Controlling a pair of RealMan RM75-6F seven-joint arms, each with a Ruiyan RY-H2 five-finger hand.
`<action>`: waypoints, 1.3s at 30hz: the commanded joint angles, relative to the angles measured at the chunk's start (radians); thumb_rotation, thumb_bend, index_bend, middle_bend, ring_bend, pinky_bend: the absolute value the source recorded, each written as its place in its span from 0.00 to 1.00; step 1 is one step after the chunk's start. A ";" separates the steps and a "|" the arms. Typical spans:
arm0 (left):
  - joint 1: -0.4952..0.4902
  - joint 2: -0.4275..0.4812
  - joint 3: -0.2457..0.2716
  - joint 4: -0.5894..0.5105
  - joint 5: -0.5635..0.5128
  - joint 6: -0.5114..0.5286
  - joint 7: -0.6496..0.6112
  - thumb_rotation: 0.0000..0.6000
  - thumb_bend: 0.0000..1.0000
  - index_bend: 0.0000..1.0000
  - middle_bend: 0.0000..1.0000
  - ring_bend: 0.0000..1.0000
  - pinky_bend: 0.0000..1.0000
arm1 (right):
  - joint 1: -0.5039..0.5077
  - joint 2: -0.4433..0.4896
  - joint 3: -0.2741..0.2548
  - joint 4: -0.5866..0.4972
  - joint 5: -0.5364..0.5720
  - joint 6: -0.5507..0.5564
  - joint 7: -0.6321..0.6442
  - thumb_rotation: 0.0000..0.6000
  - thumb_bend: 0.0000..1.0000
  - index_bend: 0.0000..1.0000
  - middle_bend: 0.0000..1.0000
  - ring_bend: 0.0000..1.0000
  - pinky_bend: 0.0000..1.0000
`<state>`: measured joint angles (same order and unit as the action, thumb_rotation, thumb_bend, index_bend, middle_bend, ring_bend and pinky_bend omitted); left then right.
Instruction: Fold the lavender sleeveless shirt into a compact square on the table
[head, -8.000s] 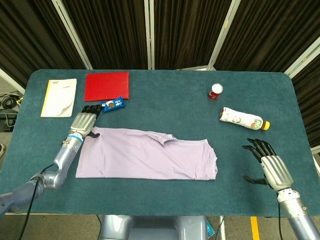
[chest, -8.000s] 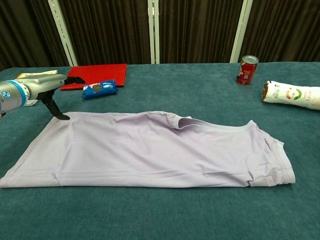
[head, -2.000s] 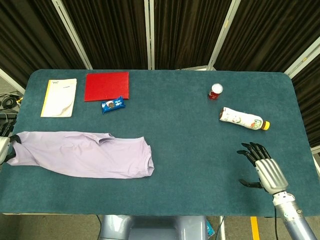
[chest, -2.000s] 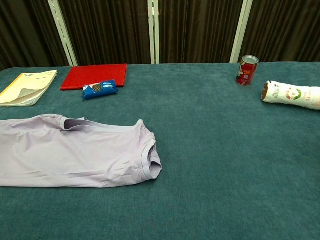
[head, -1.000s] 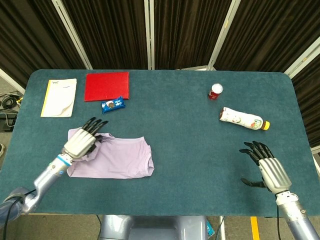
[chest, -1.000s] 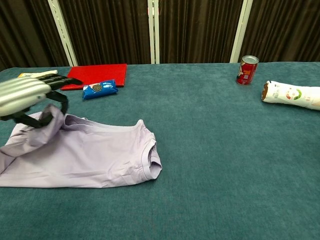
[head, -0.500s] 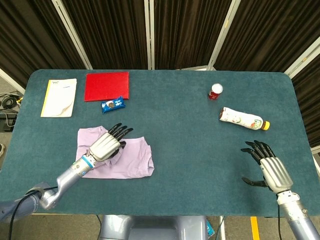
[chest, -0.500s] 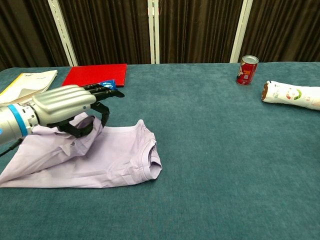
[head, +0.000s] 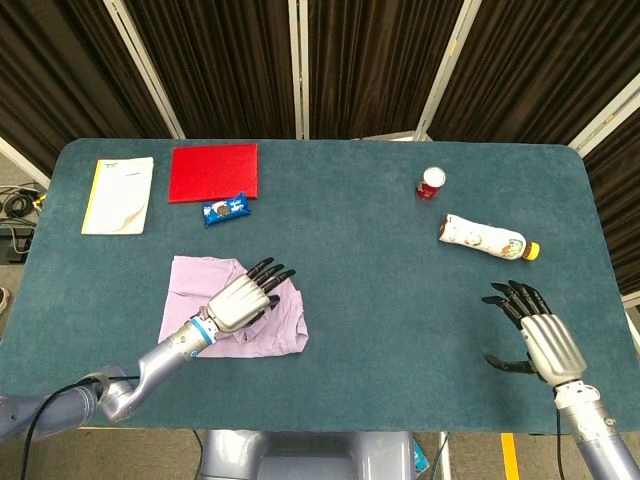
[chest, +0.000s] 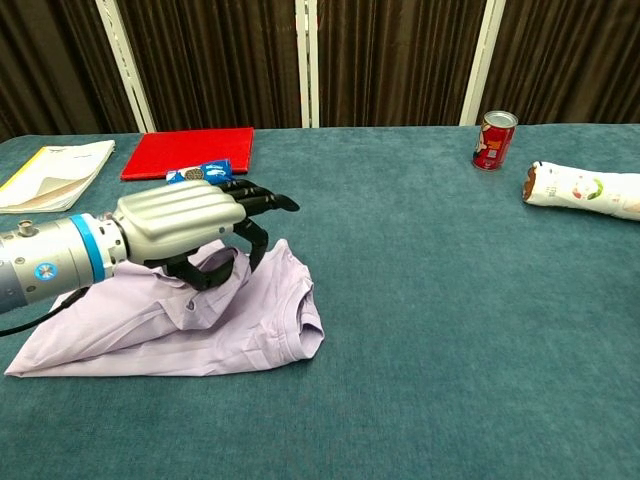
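The lavender shirt (head: 188, 283) lies bunched in a rough square at the table's front left, its collar end (chest: 297, 312) to the right. My left hand (head: 243, 297) is over the shirt's right half and pinches a lifted fold of its fabric (chest: 212, 268) underneath, with the other fingers stretched toward the collar. The doubled cloth sags below the left hand (chest: 185, 223) in the chest view. My right hand (head: 538, 337) hovers near the front right edge, fingers spread and holding nothing. Only the head view shows it.
A red board (head: 213, 172) and a yellow-edged notebook (head: 118, 195) lie at the back left. A blue snack packet (head: 225, 209) sits just behind the shirt. A red can (head: 431, 184) and a lying white bottle (head: 487, 238) are at the back right.
My left hand has carried the shirt's left end rightward over the rest, so the shirt now lies shorter and doubled. The right hand has stayed where it was.
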<state>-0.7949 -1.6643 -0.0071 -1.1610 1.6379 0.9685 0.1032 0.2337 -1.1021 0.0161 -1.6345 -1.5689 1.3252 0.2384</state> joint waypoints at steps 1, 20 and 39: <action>-0.014 -0.013 -0.009 -0.013 -0.025 -0.035 0.044 1.00 0.62 0.79 0.00 0.00 0.00 | 0.000 0.000 0.000 0.000 0.001 -0.001 -0.001 1.00 0.01 0.26 0.11 0.00 0.00; -0.005 -0.011 -0.048 -0.116 -0.044 0.051 -0.038 1.00 0.23 0.00 0.00 0.00 0.00 | 0.001 -0.003 -0.006 -0.004 -0.006 -0.005 -0.010 1.00 0.01 0.26 0.11 0.00 0.00; 0.144 0.087 0.141 -0.094 0.042 0.140 -0.161 1.00 0.25 0.47 0.00 0.00 0.00 | 0.000 0.003 -0.012 -0.023 -0.024 0.003 -0.016 1.00 0.01 0.26 0.13 0.00 0.00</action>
<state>-0.6673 -1.5511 0.1195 -1.2911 1.6644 1.0930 -0.0270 0.2334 -1.0988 0.0040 -1.6572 -1.5931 1.3279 0.2226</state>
